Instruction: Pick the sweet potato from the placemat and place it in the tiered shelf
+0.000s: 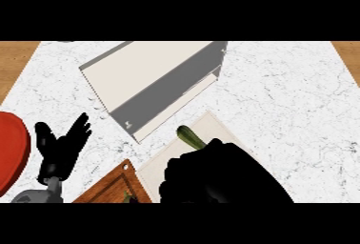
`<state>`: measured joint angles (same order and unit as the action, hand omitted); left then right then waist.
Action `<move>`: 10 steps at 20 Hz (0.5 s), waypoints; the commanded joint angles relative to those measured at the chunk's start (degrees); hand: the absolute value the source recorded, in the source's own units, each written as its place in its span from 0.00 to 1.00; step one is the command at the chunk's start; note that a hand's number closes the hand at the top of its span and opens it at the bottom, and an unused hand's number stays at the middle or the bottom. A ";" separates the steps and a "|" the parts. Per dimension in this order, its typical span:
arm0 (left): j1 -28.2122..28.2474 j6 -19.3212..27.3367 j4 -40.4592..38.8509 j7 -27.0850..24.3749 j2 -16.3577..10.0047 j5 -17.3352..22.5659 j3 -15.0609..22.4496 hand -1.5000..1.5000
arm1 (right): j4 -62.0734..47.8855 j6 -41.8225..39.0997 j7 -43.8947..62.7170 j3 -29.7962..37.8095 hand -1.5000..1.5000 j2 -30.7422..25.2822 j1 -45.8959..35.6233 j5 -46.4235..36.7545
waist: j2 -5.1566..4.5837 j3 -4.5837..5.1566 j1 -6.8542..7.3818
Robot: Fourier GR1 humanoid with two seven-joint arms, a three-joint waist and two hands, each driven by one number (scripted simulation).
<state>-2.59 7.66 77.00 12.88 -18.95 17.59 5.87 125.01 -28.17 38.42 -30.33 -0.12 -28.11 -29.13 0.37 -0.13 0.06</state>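
The tiered shelf (158, 81), cream with a grey inner face, stands at the counter's back middle, tilted in the view. A cream placemat (215, 126) lies in front of it. On the mat, a long green vegetable (188, 135) pokes out from under my right hand (211, 174); it looks green, not like a sweet potato. The right hand's fingers are curled over it and hide most of it. My left hand (63, 143) rests open, fingers up, at the lower left.
A red plate (10, 152) sits at the left edge. A wooden cutting board (109, 188) lies between the hands, with a small green thing (128, 195) at its lower edge. White marble counter (295, 109) stretches to the right of the shelf.
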 commanded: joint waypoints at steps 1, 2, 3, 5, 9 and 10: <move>-1.26 0.98 -1.25 1.61 2.16 -1.10 1.35 0.50 | 4.23 -3.83 9.86 10.08 1.00 0.11 -10.18 9.20 | -0.24 0.20 -0.15; 0.46 1.74 0.49 1.03 1.93 -1.91 1.44 0.50 | 0.35 -3.13 10.03 13.94 1.00 0.11 -14.74 10.46 | -0.26 0.20 0.36; 0.27 -0.58 -2.07 -1.62 2.14 -0.49 0.14 0.50 | 0.12 -4.46 13.42 15.55 1.00 0.12 -17.48 13.53 | -0.26 0.23 0.14; 1.86 0.56 1.47 1.20 1.17 -1.57 1.02 0.50 | -5.32 -2.92 14.74 20.34 1.00 0.12 -24.73 15.12 | -0.18 0.20 0.65; 0.94 0.04 1.35 2.37 1.20 -1.66 0.71 0.50 | -14.25 -0.91 17.54 26.16 1.00 0.11 -35.06 17.43 | -0.20 0.20 0.53; -0.14 -2.50 -1.67 0.44 0.17 0.13 -1.89 0.50 | -14.98 -1.88 15.68 28.28 1.00 -0.70 -35.10 17.48 | -0.30 0.20 0.23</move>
<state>-2.60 7.44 77.73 13.94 -18.07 16.66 5.62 115.52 -29.29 50.52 -8.72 -0.29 -55.13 -14.35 0.26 -0.06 0.41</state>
